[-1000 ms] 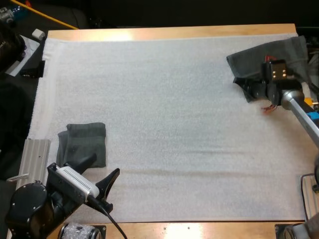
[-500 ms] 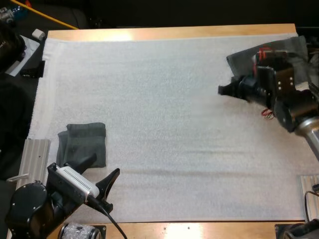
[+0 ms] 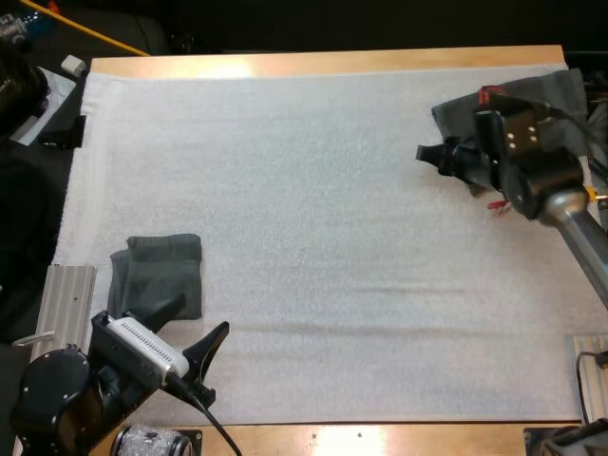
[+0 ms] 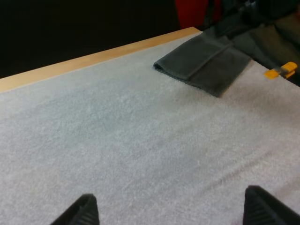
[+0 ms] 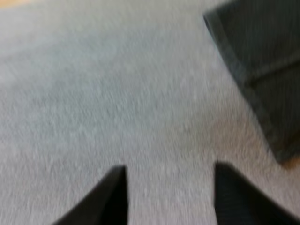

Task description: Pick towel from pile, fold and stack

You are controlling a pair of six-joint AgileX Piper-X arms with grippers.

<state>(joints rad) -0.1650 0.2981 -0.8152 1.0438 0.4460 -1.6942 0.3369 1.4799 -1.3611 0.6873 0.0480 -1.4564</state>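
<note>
High view: the right hand (image 3: 429, 155) is hovering over the white mat (image 3: 313, 190) at the far right of the bench (image 3: 332, 62), its fingers spread and holding nothing, tips pointing toward the mat's middle. The towel pile (image 3: 546, 93) is lying just beside it, on the far-right side, so the hand is facing away from the cloth it needs. The pile's long axis is running across the bench, roughly along the far edge, and its near-left corner is sitting closest to the fingertips. Part of the pile is hiding behind the right arm.

Right wrist view: the right hand (image 5: 171, 197) is showing both fingers apart and clear of anything, with the pile's hemmed edge (image 5: 262, 70) lying off to one side of them, not between them.

The left hand (image 3: 193, 325) is waiting at the near-left corner, fingers spread wide, empty, just beside the folded towel (image 3: 157, 275). Left wrist view is confirming this: the left hand (image 4: 171, 211) is open over bare mat, with the pile (image 4: 206, 63) well apart at the far side.

Judging from this, the right arm is the nearer one by far, and the pick is calling for it to swing back toward the pile's corner. The folded towel is looking like the stack base, with nothing lying on top of it.
</note>
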